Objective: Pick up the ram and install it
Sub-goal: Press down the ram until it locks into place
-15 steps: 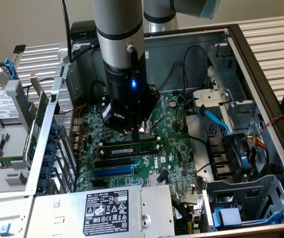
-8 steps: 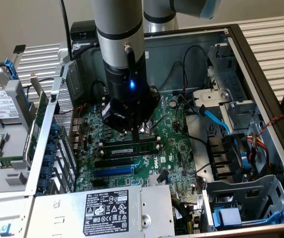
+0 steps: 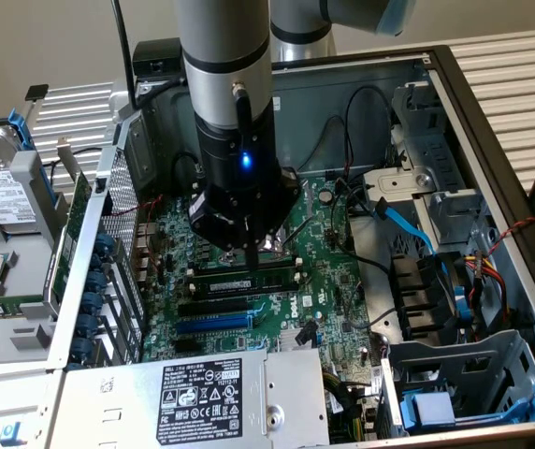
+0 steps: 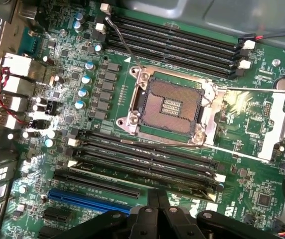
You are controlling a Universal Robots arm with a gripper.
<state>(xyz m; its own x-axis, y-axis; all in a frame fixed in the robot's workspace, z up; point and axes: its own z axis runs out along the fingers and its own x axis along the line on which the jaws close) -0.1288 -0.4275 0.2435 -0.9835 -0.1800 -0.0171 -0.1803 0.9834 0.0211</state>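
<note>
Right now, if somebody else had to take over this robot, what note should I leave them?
Claw: shut and holding nothing; its tips are down at the top edge of the ram.
Ram: standing lengthwise in a memory slot on the motherboard, in the bank of slots next to the open processor socket.
Done: the ram is picked up and placed in its slot.
Left: I cannot tell whether the ram is pushed fully home or the white end clips have closed, so treat the install as unfinished.
</note>
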